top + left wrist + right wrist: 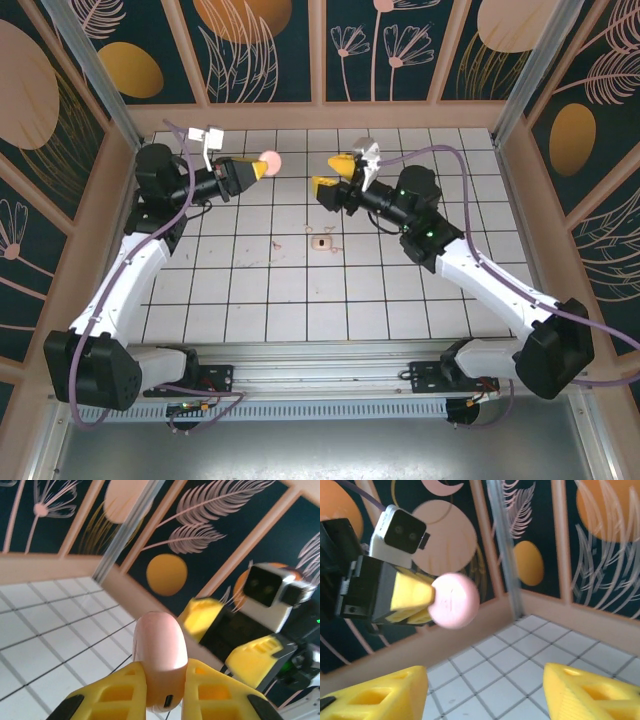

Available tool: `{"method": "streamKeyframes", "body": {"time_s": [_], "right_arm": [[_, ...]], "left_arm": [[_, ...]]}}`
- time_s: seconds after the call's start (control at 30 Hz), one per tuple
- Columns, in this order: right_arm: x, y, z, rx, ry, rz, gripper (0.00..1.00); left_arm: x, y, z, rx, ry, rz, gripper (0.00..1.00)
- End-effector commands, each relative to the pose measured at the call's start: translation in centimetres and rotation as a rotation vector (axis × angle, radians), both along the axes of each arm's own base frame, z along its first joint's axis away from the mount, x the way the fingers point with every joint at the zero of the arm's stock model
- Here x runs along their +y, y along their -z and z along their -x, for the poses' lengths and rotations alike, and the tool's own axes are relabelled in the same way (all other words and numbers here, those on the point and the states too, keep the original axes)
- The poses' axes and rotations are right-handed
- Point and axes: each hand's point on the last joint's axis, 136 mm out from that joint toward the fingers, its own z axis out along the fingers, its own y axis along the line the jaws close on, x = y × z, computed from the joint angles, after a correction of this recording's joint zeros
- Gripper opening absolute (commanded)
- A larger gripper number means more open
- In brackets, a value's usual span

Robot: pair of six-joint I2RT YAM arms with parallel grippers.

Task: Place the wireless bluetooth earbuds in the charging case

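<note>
On my overhead feed the left gripper was raised above the tiled table, its yellow fingers pinching the charging case. Through the left wrist camera I saw the case clamped at its lower end, one pad pressed on each flank. Most of its smooth pink body stood out past the fingertips. A small dark slot sat low on the shell, right between the two pads. I could not tell whether the two halves were parted anywhere.

The right gripper hung opposite, its tips pointed toward the case, near it but clear of it. Its own fingers stood spread with nothing between them. Looking out through that gap on the right wrist view, I had the case straight ahead, a rounded pink end sticking out from the left fingertips.

The earbuds were not in either grip. I made out only tiny pale bits on the tiles, well below both sets of fingertips and near the middle of the table. A small beige piece with a dark centre lay among them. They were too small on my screen for me to tell how each lay.
</note>
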Motion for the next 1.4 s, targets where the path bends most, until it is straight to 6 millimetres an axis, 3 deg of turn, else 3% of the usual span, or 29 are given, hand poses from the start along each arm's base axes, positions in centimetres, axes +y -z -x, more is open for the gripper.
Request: {"method": "streamKeyframes", "body": {"time_s": [0.0,0.2,0.57,0.83,1.13,1.37], "right_arm": [[0.1,-3.4,2.0,0.029,-0.147,-0.126,0.59],[-0.6,-6.5,3.1,0.055,-0.301,-0.221,0.5],[1.6,-11.3,3.4,0.057,-0.518,-0.244,0.52],[2.8,-11.9,2.9,0.044,-0.592,-0.213,0.52],[4.0,-11.9,4.6,0.007,-0.7,-0.154,0.51],[4.3,-11.7,5.0,0.0,-0.725,-0.124,0.39]], "left_arm": [[-0.7,-4.4,1.9,-0.113,0.054,0.117,0.14],[-0.9,-7.1,3.4,-0.174,0.084,0.182,0.14],[-1.5,-9.4,5.2,-0.258,0.132,0.196,0.14],[-2.0,-10.6,6.5,-0.302,0.166,0.216,0.14],[-2.6,-11.1,7.5,-0.321,0.197,0.222,0.14],[-2.7,-11.2,7.7,-0.326,0.206,0.225,0.14]]}}
